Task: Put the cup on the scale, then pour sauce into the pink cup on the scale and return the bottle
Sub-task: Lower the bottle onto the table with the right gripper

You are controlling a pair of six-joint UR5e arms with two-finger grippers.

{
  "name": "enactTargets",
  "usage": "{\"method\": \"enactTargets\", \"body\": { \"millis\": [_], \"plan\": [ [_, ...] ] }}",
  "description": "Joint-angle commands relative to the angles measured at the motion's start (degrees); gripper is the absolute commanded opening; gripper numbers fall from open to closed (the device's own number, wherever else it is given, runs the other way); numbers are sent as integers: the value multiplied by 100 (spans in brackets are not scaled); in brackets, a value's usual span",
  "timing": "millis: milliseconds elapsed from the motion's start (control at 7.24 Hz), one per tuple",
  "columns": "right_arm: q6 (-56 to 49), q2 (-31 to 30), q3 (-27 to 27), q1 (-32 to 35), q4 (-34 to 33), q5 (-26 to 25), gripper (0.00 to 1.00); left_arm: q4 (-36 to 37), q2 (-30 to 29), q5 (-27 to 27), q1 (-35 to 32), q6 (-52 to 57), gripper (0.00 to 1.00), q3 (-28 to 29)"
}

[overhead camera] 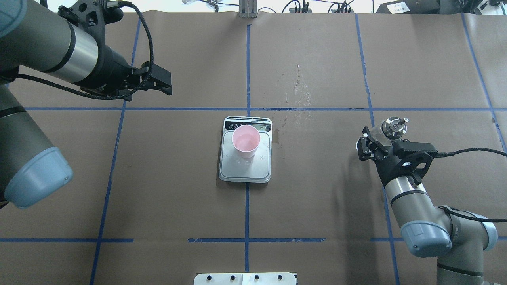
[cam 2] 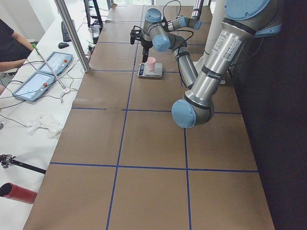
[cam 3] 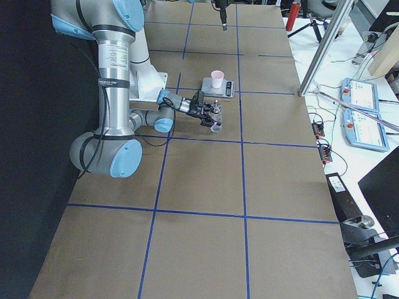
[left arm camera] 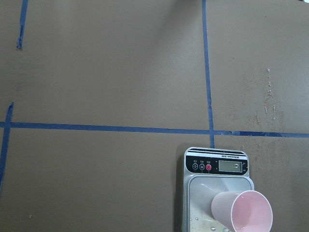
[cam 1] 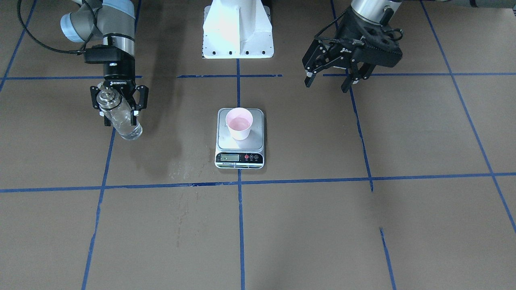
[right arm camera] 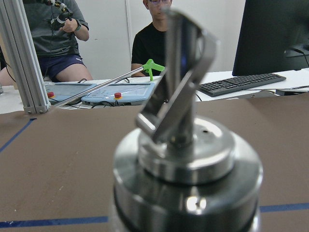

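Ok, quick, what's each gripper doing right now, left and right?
Left gripper: open, jaws spread, holding nothing.
Right gripper: closed on the bottle, gripping it around its middle.

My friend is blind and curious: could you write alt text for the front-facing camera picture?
A pink cup stands on a kitchen scale at the middle of a brown table marked with blue tape. At the picture's left the robot's right hand grips a clear glass bottle; at the picture's right its left hand hangs open and empty.
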Motion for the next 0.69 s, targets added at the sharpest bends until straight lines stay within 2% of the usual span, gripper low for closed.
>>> {"method": "enactTargets", "body": {
  "millis": [0, 553],
  "plan": [
    [-18, -23, -114, -2, 8, -3, 0, -3, -25, 9, 4, -89, 100, -1],
    [-36, -76, -211, -2, -1, 6, 0, -3, -25, 0, 4, -89, 100, -1]
  ]
}}
